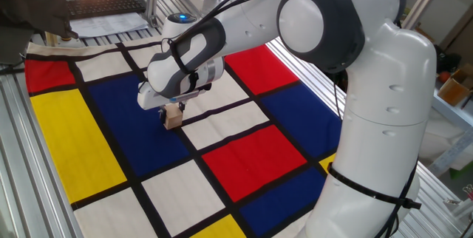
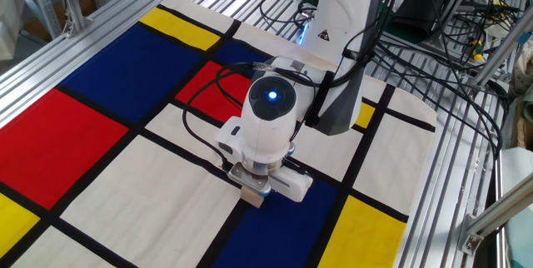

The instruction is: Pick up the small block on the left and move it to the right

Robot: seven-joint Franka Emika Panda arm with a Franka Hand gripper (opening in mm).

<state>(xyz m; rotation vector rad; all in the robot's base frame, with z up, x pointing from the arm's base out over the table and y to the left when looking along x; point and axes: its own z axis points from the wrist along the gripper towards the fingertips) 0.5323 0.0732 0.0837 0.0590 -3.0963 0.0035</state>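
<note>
The small block (image 1: 174, 120) is a plain light-tan wooden cube. It rests on the checkered cloth at the edge of a blue square, next to a black line. It also shows in the other fixed view (image 2: 251, 196), mostly hidden under the hand. My gripper (image 1: 172, 114) points straight down over it, with a finger close against each side of the cube. The jaws look closed on it. In the other fixed view the gripper (image 2: 252, 190) sits below the wrist with its blue light.
The cloth (image 1: 244, 157) has red, blue, yellow and white squares with black lines. Aluminium frame rails (image 2: 67, 43) run along the table sides. Cables (image 2: 433, 2) lie behind the arm's base. A keyboard (image 1: 103, 5) sits beyond the cloth's far edge.
</note>
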